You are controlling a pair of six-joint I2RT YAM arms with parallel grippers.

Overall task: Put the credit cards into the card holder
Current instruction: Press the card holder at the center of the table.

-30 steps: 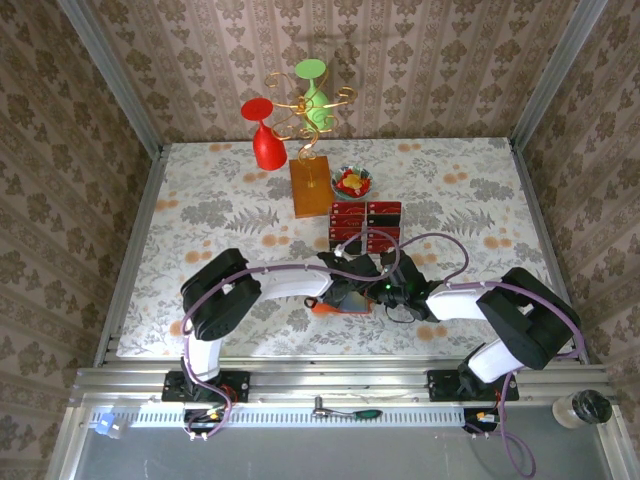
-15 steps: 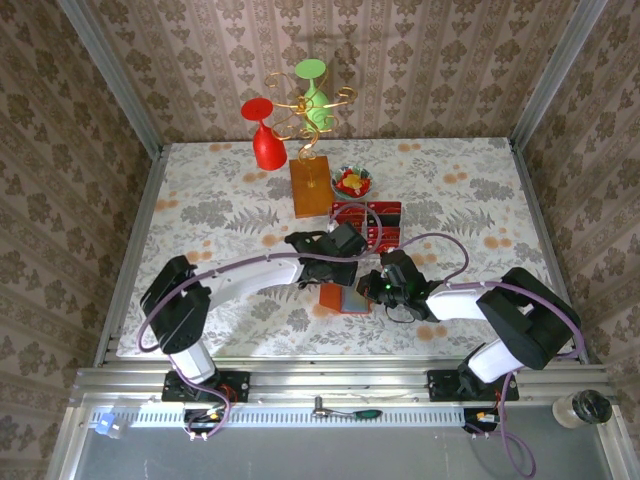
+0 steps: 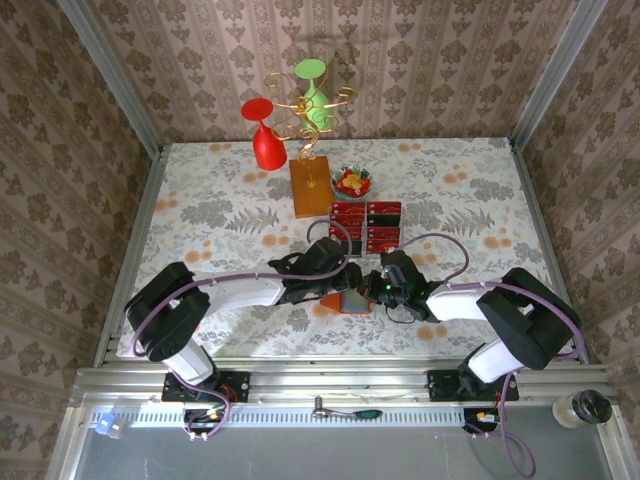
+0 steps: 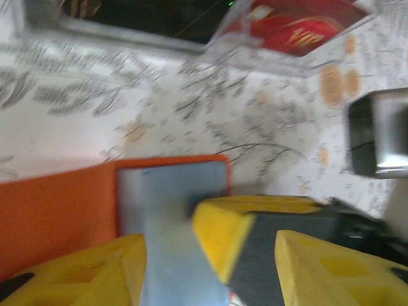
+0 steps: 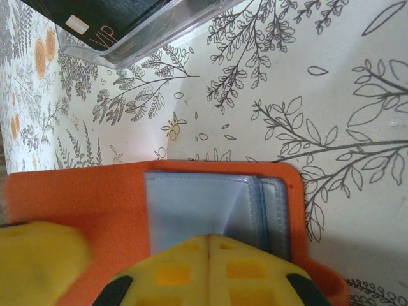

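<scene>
The orange card holder [image 3: 345, 303] lies open on the cloth near the table's front middle, its bluish clear sleeves [image 5: 204, 204] facing up. My right gripper [image 5: 209, 239] is shut on one of those sleeves and lifts its edge slightly; from above the right gripper [image 3: 373, 289] is at the holder's right side. My left gripper [image 4: 204, 258] is open and low over the card holder [image 4: 57, 204] from the left, one yellow finger [image 4: 70, 274] on each side. The red and black credit cards [image 3: 365, 222] lie in a clear tray just beyond; a red card [image 4: 299, 25] and a black card [image 5: 102, 16] show in it.
A brown wooden block [image 3: 310, 188] with a gold wire stand, a red glass [image 3: 266, 140] and a green glass [image 3: 313, 90] stands behind the cards. A bowl of candies [image 3: 353, 182] sits beside the block. Both arms meet over the front middle.
The left gripper has risen a little and moved sideways over the open holder. The right gripper has stayed on the holder.
</scene>
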